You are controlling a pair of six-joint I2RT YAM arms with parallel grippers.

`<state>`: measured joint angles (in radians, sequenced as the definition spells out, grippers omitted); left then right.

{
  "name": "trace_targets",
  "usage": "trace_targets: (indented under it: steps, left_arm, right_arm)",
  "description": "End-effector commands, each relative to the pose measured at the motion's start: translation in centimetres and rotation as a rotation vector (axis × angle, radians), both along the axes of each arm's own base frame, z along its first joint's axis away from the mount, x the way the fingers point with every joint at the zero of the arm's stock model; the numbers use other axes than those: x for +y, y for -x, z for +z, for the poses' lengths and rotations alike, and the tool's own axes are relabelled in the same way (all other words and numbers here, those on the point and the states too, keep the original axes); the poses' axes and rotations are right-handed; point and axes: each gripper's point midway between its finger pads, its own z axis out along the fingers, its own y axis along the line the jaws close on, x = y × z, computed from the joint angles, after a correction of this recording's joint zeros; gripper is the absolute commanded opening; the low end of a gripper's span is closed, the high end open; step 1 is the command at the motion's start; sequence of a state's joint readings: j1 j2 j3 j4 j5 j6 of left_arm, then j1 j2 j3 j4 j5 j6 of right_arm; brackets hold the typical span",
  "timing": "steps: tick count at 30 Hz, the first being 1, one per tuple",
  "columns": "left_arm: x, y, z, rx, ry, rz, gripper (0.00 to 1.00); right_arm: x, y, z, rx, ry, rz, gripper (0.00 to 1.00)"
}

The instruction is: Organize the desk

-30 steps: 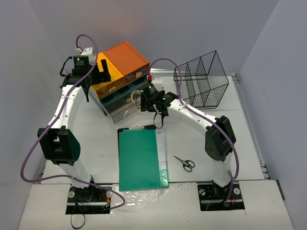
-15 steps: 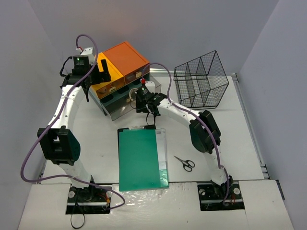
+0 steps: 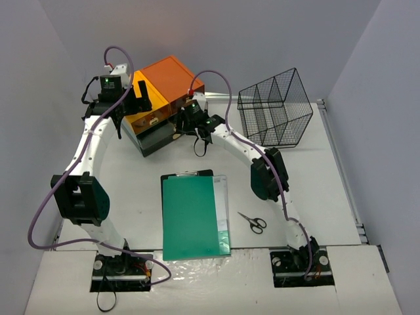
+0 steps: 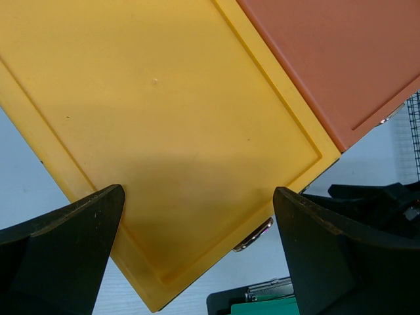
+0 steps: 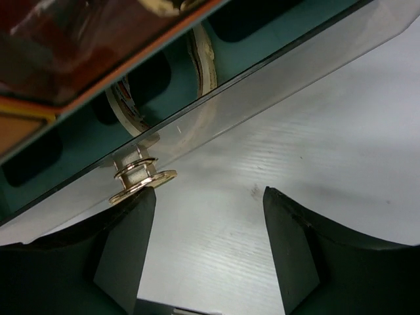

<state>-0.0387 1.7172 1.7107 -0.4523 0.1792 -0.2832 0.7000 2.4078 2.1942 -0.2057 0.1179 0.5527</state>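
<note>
Tidying is looking far from finished: a green clipboard [image 3: 193, 220] and scissors [image 3: 252, 223] are lying loose on the surface [image 3: 131, 190], and the wire basket [image 3: 275, 108] is standing at the back right. The right pincer [image 5: 210, 203] is hanging released, gripping nothing, just beside the brass knob [image 5: 141, 180] of a clear-fronted drawer in the drawer unit [image 3: 164, 85]. The left pincer [image 4: 197, 197] is hovering spread wide over its yellow top. The surface, flat and matte white, is lying in front of both arm bases.

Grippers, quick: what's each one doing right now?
Left gripper: open, empty, over the yellow drawer top.
Right gripper: open, empty, beside a drawer's metal knob.
</note>
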Motion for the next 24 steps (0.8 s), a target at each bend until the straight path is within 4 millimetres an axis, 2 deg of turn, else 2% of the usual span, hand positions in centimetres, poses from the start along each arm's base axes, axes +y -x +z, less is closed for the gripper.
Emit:
trace_targets:
  steps: [1,6,10,11,12,14,16,17,21,24]
  left_arm:
    - [2.2,3.1,-2.9,0.159,-0.036,0.069,0.97]
    - [2.2,3.3,-3.2,0.165,-0.039,0.068,0.97]
    - [2.3,3.3,-3.3,0.167,-0.042,0.067,0.97]
    - [2.3,3.3,-3.3,0.166,-0.042,0.068,0.97]
    - [2.3,3.3,-3.3,0.166,-0.042,0.067,0.97]
    - [2.3,3.1,-3.3,0.164,-0.04,0.068,0.97]
    - [2.2,2.9,-3.4,0.165,-0.037,0.067,0.97]
    - [2.2,2.8,-3.6,0.169,-0.036,0.068,0.97]
    - [2.2,2.7,-3.5,0.167,-0.037,0.065,0.97]
    - [2.3,2.8,-3.5,0.169,-0.043,0.067,0.97]
  right_arm:
    - [2.9,-2.5,3.5,-0.064,-0.196,0.007,0.64]
    - [4.1,-3.1,3.1,-0.043,-0.299,0.023,0.64]
    - [3.9,-2.7,3.8,-0.037,-0.339,0.017,0.64]
    - [3.6,-2.5,4.6,-0.041,-0.349,0.01,0.64]
    - [3.1,-2.1,3.8,-0.016,-0.353,-0.007,0.64]
    - [2.3,-1.2,4.1,0.014,-0.404,-0.031,0.64]
    - [1.8,-0.5,3.3,0.053,-0.474,-0.051,0.63]
    - [1.9,-0.5,3.9,0.055,-0.538,-0.067,0.63]
    - [1.3,0.6,1.0,0.129,-0.658,-0.097,0.63]
    - [1.7,0.5,1.5,0.138,-0.793,-0.088,0.63]
